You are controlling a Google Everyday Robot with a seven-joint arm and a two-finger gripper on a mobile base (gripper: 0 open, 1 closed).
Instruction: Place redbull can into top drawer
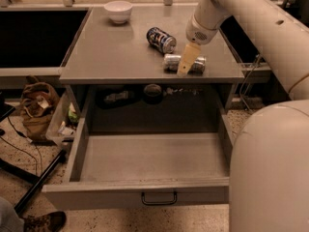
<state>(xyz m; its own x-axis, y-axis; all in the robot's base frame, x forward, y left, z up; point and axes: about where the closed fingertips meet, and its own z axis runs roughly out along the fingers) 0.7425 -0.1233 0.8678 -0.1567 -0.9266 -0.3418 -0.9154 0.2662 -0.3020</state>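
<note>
Step in hand looks like the grasp: gripper [186, 65] sits over the redbull can [169, 63], which lies on its side on the tabletop at approx 1 o'clock; can't tell if it's wide or clamped. Next move prob needs a firm hold, a lift, then a carry toward 6 o'clock into the open top drawer [96, 195].

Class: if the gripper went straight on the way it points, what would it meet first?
Probably the redbull can, lying on its side on the tabletop: the gripper points down over its middle. Depth is unclear; it could meet the tabletop instead.
</note>
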